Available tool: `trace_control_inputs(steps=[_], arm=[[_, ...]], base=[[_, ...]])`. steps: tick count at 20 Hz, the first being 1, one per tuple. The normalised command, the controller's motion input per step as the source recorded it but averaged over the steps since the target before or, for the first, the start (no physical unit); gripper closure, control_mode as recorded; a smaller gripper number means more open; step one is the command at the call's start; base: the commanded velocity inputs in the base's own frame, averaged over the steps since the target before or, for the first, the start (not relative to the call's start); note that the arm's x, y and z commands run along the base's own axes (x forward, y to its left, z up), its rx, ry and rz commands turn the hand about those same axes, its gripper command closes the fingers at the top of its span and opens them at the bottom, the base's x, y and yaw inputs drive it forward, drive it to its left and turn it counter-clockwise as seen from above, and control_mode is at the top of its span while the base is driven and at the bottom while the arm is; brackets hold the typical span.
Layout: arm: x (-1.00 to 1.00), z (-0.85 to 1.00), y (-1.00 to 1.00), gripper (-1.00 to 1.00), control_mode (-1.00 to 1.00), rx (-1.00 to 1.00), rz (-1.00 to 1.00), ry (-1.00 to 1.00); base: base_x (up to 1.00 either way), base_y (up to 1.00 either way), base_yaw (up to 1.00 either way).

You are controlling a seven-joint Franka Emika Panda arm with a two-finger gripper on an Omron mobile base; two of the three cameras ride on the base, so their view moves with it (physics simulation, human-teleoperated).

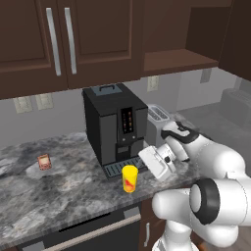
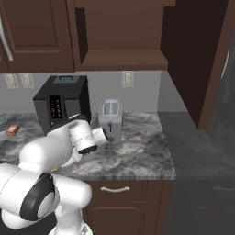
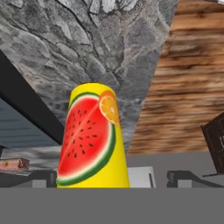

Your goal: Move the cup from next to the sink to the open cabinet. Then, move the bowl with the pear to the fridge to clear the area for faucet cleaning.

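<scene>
A yellow cup (image 1: pixel 130 178) with a watermelon print is seen standing upright on the grey stone counter (image 1: pixel 59 191), near its front edge and just in front of the black coffee machine (image 1: pixel 115 128). The robot's gripper (image 1: pixel 147 169) is held low beside the cup, its jaws spread wide and nothing gripped between them. A toaster (image 2: pixel 111 120) is set beside the machine, under the open cabinet (image 2: pixel 124 58). A small red packet (image 1: pixel 44 162) is left further along the counter.
</scene>
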Motion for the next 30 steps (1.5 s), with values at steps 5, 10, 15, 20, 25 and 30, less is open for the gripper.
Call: trace_control_inputs(steps=[5, 10, 15, 20, 25, 30], arm=[[0.00, -0.06, 0.00, -1.00, -1.00, 0.00, -0.15, 0.00], [0.00, -0.08, 0.00, -1.00, -1.00, 0.00, -0.11, 0.01], [-0.01, -0.20, 0.04, -1.00, -1.00, 0.00, 0.00, 0.07], [-0.01, -0.20, 0.02, -1.00, -1.00, 0.00, 0.00, 0.11], [-0.01, -0.11, 0.00, -1.00, -1.00, 0.00, 0.00, 0.07], [0.00, -0.07, 0.09, -1.00, -1.00, 0.00, 0.00, 0.03]], base=[[0.00, 0.00, 0.00], [0.00, 0.00, 0.00], [0.00, 0.00, 0.00], [0.00, 0.00, 0.00], [0.00, 0.00, 0.00], [0.00, 0.00, 0.00]])
